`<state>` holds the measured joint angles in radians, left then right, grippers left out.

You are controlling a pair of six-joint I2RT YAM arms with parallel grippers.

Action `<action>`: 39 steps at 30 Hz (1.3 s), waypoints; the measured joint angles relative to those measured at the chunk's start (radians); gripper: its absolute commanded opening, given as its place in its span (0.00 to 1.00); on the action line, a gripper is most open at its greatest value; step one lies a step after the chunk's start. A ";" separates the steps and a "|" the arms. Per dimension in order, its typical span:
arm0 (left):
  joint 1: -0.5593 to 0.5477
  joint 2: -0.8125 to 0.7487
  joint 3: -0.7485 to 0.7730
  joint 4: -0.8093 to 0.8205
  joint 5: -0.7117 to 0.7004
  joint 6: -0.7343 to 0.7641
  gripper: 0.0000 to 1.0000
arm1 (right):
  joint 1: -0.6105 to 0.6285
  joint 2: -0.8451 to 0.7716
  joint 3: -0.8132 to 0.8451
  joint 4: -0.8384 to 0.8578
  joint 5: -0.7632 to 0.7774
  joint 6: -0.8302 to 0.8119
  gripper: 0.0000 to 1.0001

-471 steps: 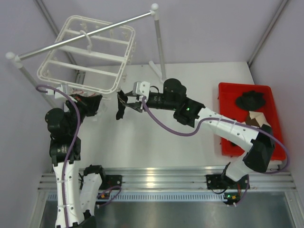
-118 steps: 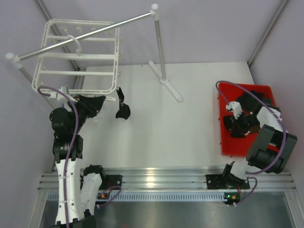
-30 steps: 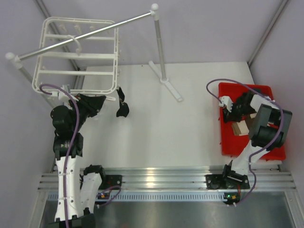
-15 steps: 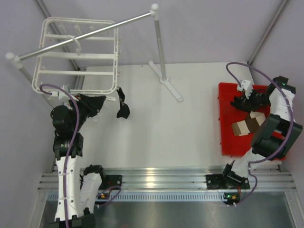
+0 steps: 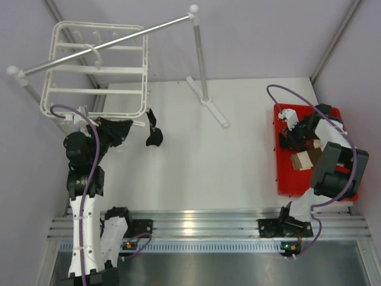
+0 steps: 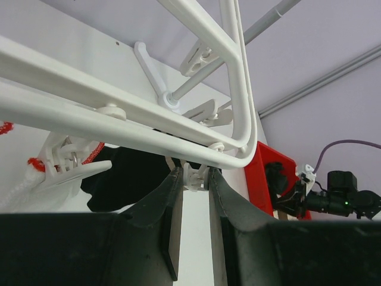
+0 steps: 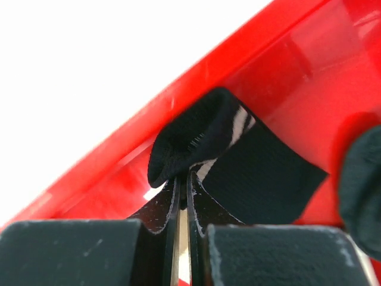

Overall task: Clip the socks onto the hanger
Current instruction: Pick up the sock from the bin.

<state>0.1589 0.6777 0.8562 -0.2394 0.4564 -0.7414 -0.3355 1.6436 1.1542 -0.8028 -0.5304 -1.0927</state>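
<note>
1. left gripper [image 6: 191, 182] is tucked up under a corner of the hanger [image 6: 119, 110]. Its fingers [image 6: 172, 196] are only a narrow gap apart and pinch a small white clip [image 6: 194, 176] that dangles off the frame right between the tips
2. the hanger's white bars run straight over those fingertips and away to their left in the wrist view. From above you can see it hooked on the grey rail [image 5: 113, 37]
3. the hung sock [image 5: 153, 136] is black and limp, dangling below the hanger's edge. It sits just behind the left fingers, close beside them but not between them
4. right gripper [image 7: 183, 189] is well apart from all that, down inside the red tray [image 7: 286, 71], with its fingers squeezed fully together on a fold of the striped sock [image 7: 238, 149]
5. that sock bunches up right above the tips and spreads off to their right, along the tray's wall. There's 1 more dark lump [image 7: 362, 179] further right of the fingers, too blurry to tell what it is
</note>
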 measured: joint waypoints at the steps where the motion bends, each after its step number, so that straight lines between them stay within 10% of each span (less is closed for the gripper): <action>1: 0.000 0.001 0.000 0.000 0.000 0.000 0.00 | 0.013 0.001 -0.013 0.027 0.012 0.047 0.00; 8: 0.000 0.002 0.000 0.000 0.000 0.005 0.00 | 0.036 0.050 0.008 0.152 0.034 0.280 0.42; 17: 0.000 0.006 0.000 0.000 0.000 0.007 0.00 | 0.038 0.053 0.005 0.250 0.002 0.304 0.45; 27: 0.000 0.014 0.000 0.000 0.000 0.007 0.00 | 0.039 0.169 0.014 0.285 -0.007 0.256 0.42; 32: 0.000 0.014 0.000 0.000 -0.001 0.011 0.00 | 0.039 0.196 0.022 0.299 -0.003 0.240 0.01; 39: 0.000 0.014 0.000 0.000 -0.001 0.011 0.00 | 0.021 0.190 0.028 0.280 -0.018 0.236 0.00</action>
<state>0.1589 0.6922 0.8566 -0.2394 0.4557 -0.7303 -0.3141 1.8332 1.1820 -0.5224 -0.5488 -0.8566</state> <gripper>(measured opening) 0.261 0.020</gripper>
